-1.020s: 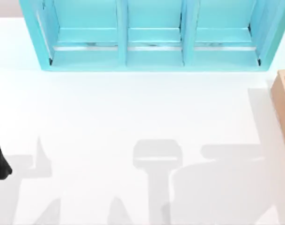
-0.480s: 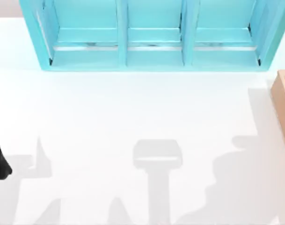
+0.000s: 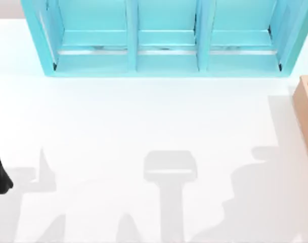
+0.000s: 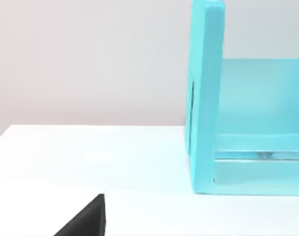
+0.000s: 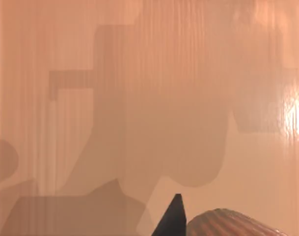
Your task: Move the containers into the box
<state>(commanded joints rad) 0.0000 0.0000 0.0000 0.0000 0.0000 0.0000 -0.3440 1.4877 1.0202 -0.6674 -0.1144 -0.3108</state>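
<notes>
The bench is plain white, smooth and matt. The shelf looks like painted turquoise board, smooth with a soft sheen on its ledges. The box shows tan wood with fine straight grain and a glossy finish that catches a bright glare. The cup is copper-brown, ribbed and faintly shiny.

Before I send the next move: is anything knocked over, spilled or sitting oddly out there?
Nothing stands out. The turquoise shelf unit sits square at the back of the white table, and the tan box is at the right edge. The right wrist view looks onto the box floor, with a ribbed copper cup beside a dark claw tip; no spill or damage.
</notes>
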